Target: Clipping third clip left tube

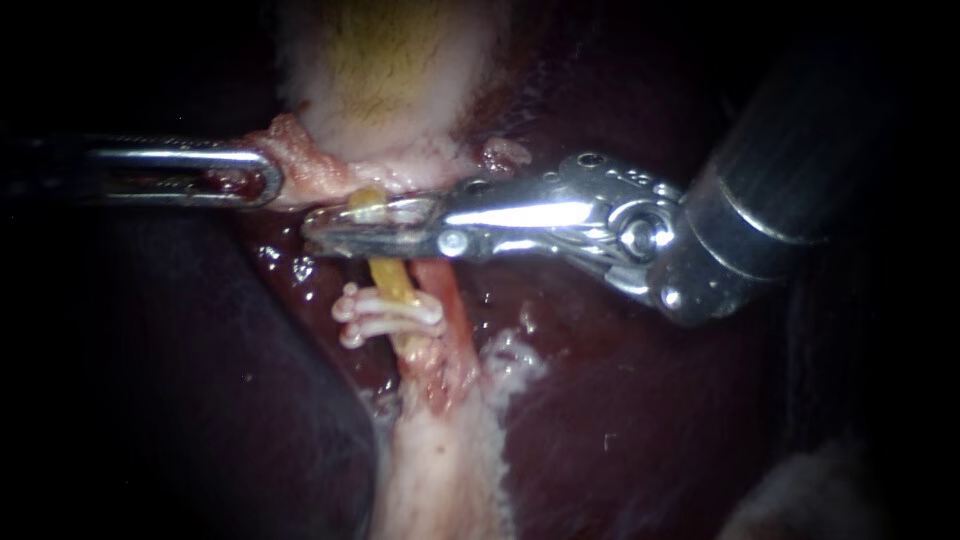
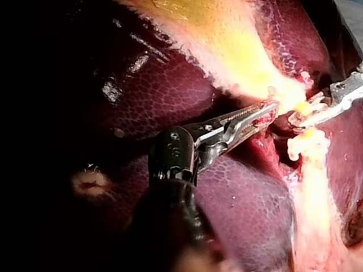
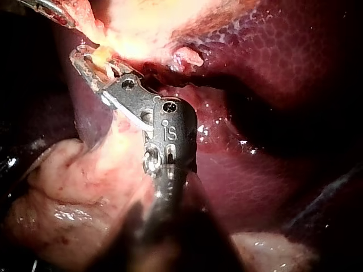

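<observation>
Your right instrument [image 1: 370, 222] closed around left tube [image 1: 392, 280], just above 2 clips [image 1: 390, 312]. Your left instrument [image 1: 250, 178] clamped on tissue [image 1: 305, 168], up-left of clips.

Risks:
- Firing too near clips crowds them.
- Slack left pull lets tube slip out.
- Tip may snag right tube [image 1: 452, 300] beside clips.

The dark red liver [image 1: 620, 400] is the bed that carries everything here. On it lies the pale, yellowish gallbladder [image 1: 390, 80]. From its lower end a yellow tube [image 1: 392, 282] runs over the liver surface, with white clips [image 1: 385, 312] across it. A reddish tube [image 1: 452, 300] lies just beside, and both end in pale tissue [image 1: 440, 470].
</observation>
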Available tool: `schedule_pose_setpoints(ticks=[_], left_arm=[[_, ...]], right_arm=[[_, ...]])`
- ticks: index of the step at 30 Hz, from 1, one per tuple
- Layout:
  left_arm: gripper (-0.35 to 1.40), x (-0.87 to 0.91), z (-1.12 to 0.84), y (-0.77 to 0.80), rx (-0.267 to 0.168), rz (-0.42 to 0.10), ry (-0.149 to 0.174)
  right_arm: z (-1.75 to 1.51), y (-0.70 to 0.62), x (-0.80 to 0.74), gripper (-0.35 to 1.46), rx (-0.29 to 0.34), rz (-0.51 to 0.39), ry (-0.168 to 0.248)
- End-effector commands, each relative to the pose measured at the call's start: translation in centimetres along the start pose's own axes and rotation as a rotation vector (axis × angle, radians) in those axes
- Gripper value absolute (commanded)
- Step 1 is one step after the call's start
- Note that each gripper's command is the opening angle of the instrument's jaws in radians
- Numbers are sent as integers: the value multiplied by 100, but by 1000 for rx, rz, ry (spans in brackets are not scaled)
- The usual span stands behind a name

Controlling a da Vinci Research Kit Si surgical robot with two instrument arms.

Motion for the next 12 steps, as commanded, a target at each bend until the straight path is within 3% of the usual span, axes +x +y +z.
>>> schedule_pose_setpoints(ticks=[1, 12], left_arm=[[-35, 0, 0, 0, 0, 0, 0], [-35, 0, 0, -1, 0, 0, 0]], right_arm=[[0, -1, 0, -35, -1, 4, -1], [2, 1, -6, -35, 6, 0, -6]])
